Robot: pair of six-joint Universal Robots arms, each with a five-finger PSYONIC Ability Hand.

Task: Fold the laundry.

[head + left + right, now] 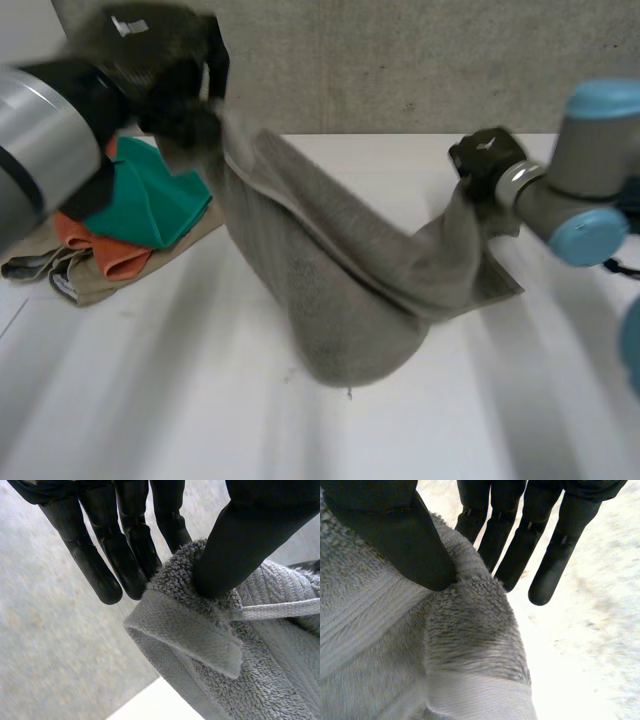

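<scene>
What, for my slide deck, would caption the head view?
Left hand and right hand hold a grey towel by its ends, middle sagging to the white table, near a cloth pile.

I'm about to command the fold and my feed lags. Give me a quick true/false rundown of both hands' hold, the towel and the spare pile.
1. The left hand pinches the grey towel between its thumb and fingers. True.
2. The right hand is open and clear of the towel. False: it pinches the towel's other end between its thumb and fingers.
3. The towel lies flat on the table. False: it hangs between the two raised hands and its middle sags down to the table.
4. A green cloth tops the pile beside the left arm. True: it lies over an orange cloth and a tan cloth.
</scene>
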